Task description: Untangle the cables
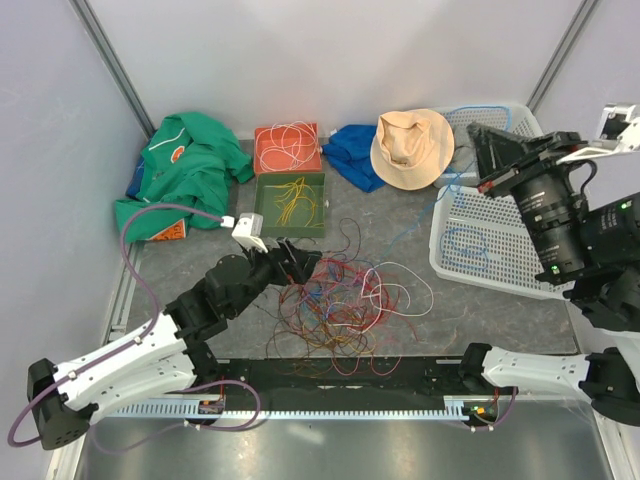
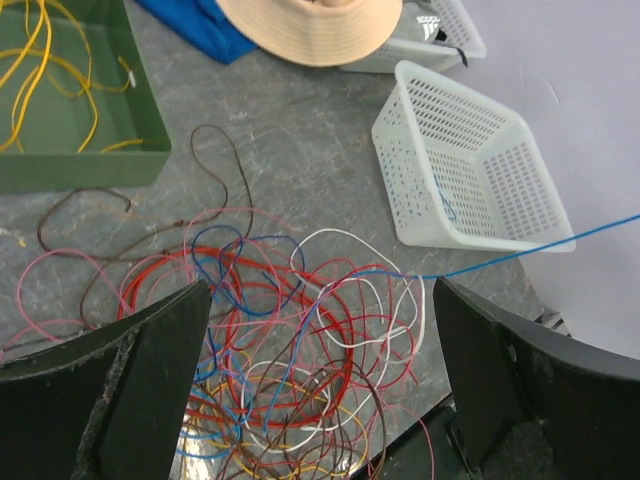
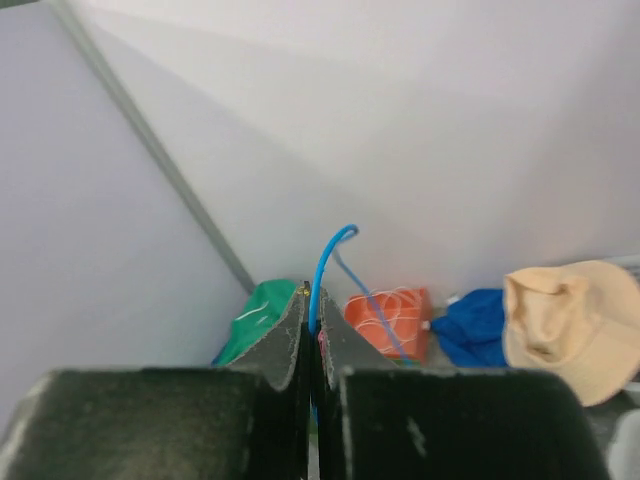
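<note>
The cables (image 1: 340, 300) lie in a tangled pile of red, pink, white, blue, brown and yellow strands in the middle of the table. They also show in the left wrist view (image 2: 290, 340). My left gripper (image 1: 290, 262) is open and empty well above the pile's left edge, its fingers (image 2: 150, 380) spread wide over it. My right gripper (image 1: 480, 150) is raised high at the right and shut on a blue cable (image 3: 325, 255). That blue cable (image 2: 520, 255) runs taut from the pile up towards it.
A green tray (image 1: 262, 210) holds yellow cables and an orange tray (image 1: 265, 160) holds white ones, both at the back. A tan hat (image 1: 411, 147), a blue cloth (image 1: 352, 150) and a green garment (image 1: 180, 170) lie behind. White baskets (image 1: 490, 240) stand right.
</note>
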